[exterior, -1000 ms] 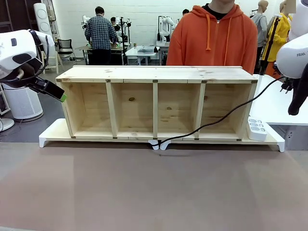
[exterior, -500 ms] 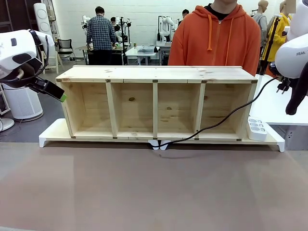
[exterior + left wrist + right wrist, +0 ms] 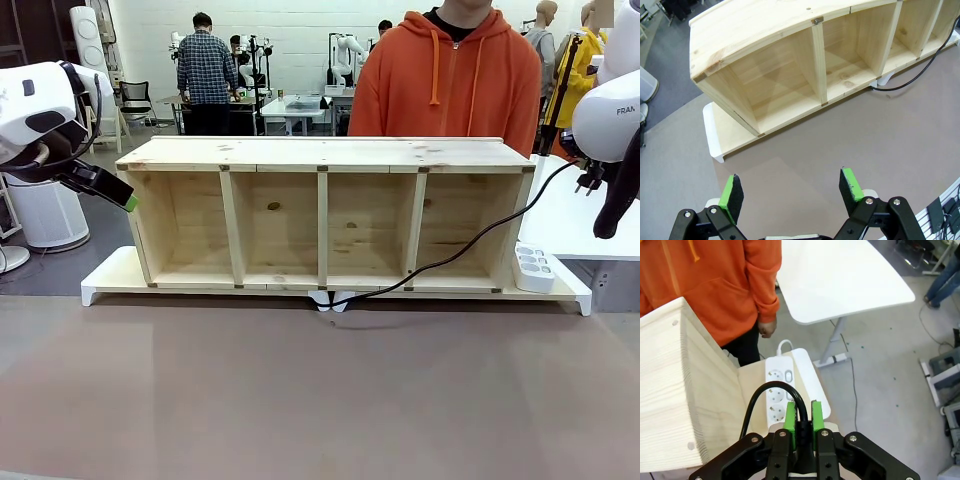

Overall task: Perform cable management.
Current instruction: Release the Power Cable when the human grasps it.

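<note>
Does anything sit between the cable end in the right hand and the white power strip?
Nothing visible does. The right hand is shut on the cable above the power strip; only the cable's own loop crosses in front of it.

Cable (image 3: 470,243) before shelf's (image 3: 325,153) right half

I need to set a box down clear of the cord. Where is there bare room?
The brown tabletop in front of the wooden shelf is bare, as are its three left compartments. It is crowded at the right end: the cable crosses the fourth compartment beside the power strip.
</note>
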`<state>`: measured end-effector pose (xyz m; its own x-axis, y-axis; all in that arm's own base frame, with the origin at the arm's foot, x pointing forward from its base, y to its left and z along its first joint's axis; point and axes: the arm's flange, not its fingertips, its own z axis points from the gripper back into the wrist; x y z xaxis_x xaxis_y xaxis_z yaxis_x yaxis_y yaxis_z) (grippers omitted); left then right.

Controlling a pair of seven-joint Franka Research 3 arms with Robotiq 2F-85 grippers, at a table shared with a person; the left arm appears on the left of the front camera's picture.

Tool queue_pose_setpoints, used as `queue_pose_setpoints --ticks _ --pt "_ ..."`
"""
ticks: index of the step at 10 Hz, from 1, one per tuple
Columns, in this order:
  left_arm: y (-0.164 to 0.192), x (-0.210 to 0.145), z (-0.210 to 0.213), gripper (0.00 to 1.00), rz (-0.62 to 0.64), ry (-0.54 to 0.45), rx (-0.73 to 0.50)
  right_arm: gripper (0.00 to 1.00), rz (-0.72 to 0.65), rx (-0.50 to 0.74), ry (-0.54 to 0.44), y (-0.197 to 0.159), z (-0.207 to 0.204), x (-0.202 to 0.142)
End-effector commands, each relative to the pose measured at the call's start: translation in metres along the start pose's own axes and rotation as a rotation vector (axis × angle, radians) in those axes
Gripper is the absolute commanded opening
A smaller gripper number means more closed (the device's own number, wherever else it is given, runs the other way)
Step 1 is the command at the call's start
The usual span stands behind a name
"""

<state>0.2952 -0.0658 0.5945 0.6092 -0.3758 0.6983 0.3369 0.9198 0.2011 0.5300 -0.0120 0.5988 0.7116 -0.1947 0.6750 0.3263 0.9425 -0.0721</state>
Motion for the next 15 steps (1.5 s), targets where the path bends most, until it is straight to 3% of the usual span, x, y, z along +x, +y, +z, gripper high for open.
queue_pose_setpoints --ticks 1,13,14,15 --pt "0.0003 0.0005 -0.0004 1.00 0.001 -0.005 0.002 0.16 -0.003 -0.005 -0.005 0.0022 0.0004 -0.0003" --pt "0.0003 0.0005 -0.0004 1.00 0.001 -0.005 0.002 0.16 -0.003 -0.005 -0.005 0.0022 0.0004 -0.0003" --pt "0.0003 0.0005 -0.0004 1.00 0.001 -0.005 0.002 0.21 0.000 0.000 0.000 0.0000 -0.0001 -0.0001" --pt "0.0003 0.0005 -0.0004 1.00 0.001 -0.005 0.002 0.35 0.010 0.000 0.020 0.0001 0.0007 -0.0015"
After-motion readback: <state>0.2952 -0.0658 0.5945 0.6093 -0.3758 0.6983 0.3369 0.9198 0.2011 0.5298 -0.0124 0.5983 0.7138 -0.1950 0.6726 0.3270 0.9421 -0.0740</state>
